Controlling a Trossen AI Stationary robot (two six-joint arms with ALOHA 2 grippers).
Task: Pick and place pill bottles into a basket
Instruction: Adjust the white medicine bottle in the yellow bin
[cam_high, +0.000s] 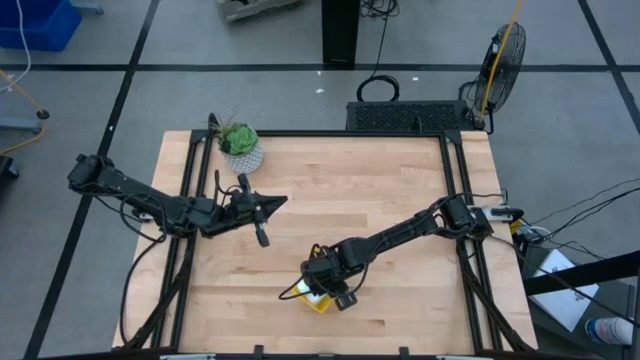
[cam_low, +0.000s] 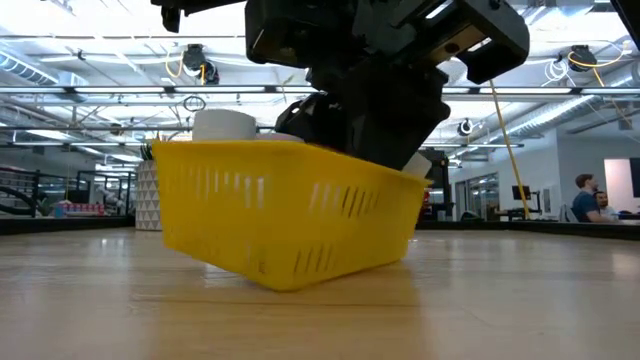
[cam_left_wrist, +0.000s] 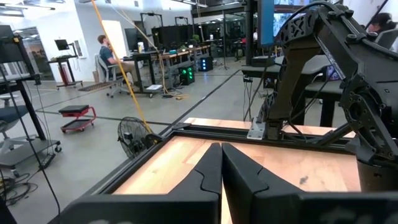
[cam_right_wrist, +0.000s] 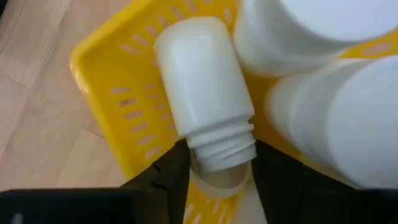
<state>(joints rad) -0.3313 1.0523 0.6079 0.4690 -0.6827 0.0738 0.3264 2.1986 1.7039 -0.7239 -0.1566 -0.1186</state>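
Bottle being grasped — one white pill bottle, its threaded neck between the dark fingers (cam_right_wrist: 165, 177) of the right gripper (cam_right_wrist: 219, 177), which are closing onto it; its body lies slanted over the basket's slotted floor, and whether it touches that floor cannot be told. Its neck shows bare threads with a pale round piece just below.

Neighbouring bottles — two more white bottles (cam_right_wrist: 348, 118) lie close beside that one inside the basket, filling the far side of the right wrist view. From table height, one white bottle top (cam_low: 225, 125) rises above the rim.

Basket (cam_low: 290, 215) — bright yellow, shallow, slotted walls; tilted, one end raised off the wood with the right arm's dark bulk directly above and behind it. From overhead the basket (cam_high: 318, 298) sits near the front edge of the table (cam_high: 390, 200), mostly covered by the right gripper (cam_high: 330, 280).

Left gripper (cam_high: 272, 204) — fingers (cam_left_wrist: 208, 177) pressed together, nothing between them; parked over the left half of the table, well apart from the basket.

Other items — potted plant (cam_high: 240, 145) in a white pot at the back left corner; floor fan (cam_high: 503, 55) beyond the table; a seated person (cam_left_wrist: 109, 56) at a desk in the room.
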